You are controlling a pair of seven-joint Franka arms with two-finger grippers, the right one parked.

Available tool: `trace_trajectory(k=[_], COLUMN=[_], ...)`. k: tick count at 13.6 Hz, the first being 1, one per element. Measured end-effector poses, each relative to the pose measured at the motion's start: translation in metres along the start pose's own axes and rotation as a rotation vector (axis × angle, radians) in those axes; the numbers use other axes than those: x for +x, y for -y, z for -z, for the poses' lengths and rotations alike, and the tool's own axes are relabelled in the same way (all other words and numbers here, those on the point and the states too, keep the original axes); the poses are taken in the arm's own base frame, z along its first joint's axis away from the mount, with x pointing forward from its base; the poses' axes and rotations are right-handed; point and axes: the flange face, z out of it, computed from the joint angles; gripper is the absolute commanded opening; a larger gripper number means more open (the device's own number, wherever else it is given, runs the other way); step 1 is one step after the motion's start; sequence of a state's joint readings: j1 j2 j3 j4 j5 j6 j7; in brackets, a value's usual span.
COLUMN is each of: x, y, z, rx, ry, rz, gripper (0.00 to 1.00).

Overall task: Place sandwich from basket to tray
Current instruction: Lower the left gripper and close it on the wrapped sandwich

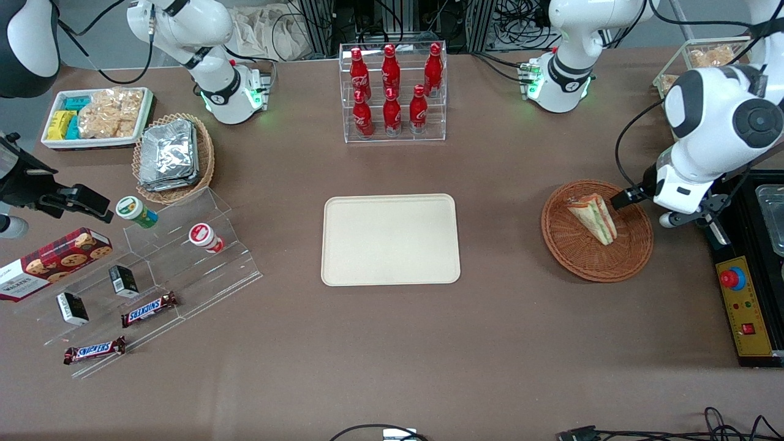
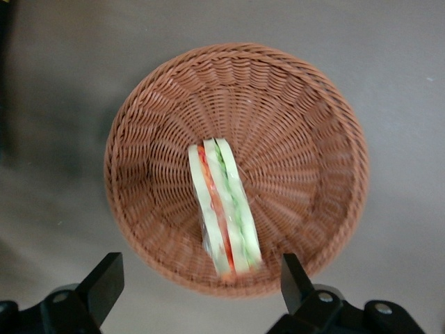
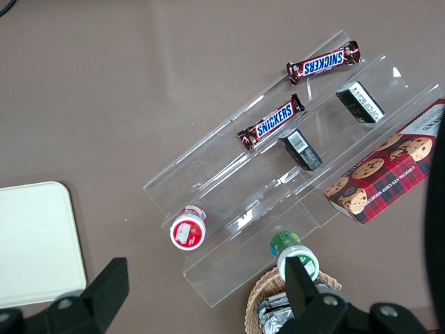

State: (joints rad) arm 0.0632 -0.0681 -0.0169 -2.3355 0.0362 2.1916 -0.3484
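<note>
The left arm's jaws [image 2: 195,285] hang wide open over the round brown wicker basket [image 1: 631,257], the triangular clear-wrapped sandwich [image 2: 222,209] lying inside.

1. The sandwich [image 1: 594,217] lay in the round brown basket [image 1: 597,263], toward the working arm's end of the worktop [image 1: 392,343].
2. The gripper [image 1: 620,200] hung over the basket's edge, just beside the sandwich.
3. The cream tray [image 1: 391,239] sat flat in the middle, well apart from the basket.
4. Red bottles [image 1: 392,89] stood in a clear rack, farther from the camera than the tray.
</note>
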Motion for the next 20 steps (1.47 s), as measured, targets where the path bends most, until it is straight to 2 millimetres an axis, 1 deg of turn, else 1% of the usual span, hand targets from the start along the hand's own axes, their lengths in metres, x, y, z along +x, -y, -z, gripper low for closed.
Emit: trace_trajectory(k=[3, 5, 7, 10, 14, 15, 16, 17, 18, 19, 20], x=[-0.003, -0.002, 0.001, 0.001, 0.000, -0.002, -0.004, -0.006, -0.009, -0.010, -0.011], y=[0.000, -0.003, -0.006, -0.009, -0.013, -0.013, -0.015, -0.018, -0.021, -0.024, -0.026], z=[-0.053, -0.082, -0.105, -0.125, -0.138, -0.140, -0.142, -0.144, -0.144, -0.145, -0.145], rx=[-0.016, -0.024, -0.030, -0.028, -0.027, -0.026, -0.024, -0.023, -0.021, -0.021, -0.020], ry=[-0.028, -0.040, -0.045, -0.032, -0.021, -0.017, -0.013, -0.010, -0.009, -0.008, -0.007], rz=[0.050, 0.061, 0.075, 0.112, 0.145, 0.154, 0.163, 0.170, 0.173, 0.172, 0.171], gripper=[0.99, 0.99, 0.99, 0.97, 0.94, 0.87, 0.68, 0.40, 0.21, 0.12, 0.10])
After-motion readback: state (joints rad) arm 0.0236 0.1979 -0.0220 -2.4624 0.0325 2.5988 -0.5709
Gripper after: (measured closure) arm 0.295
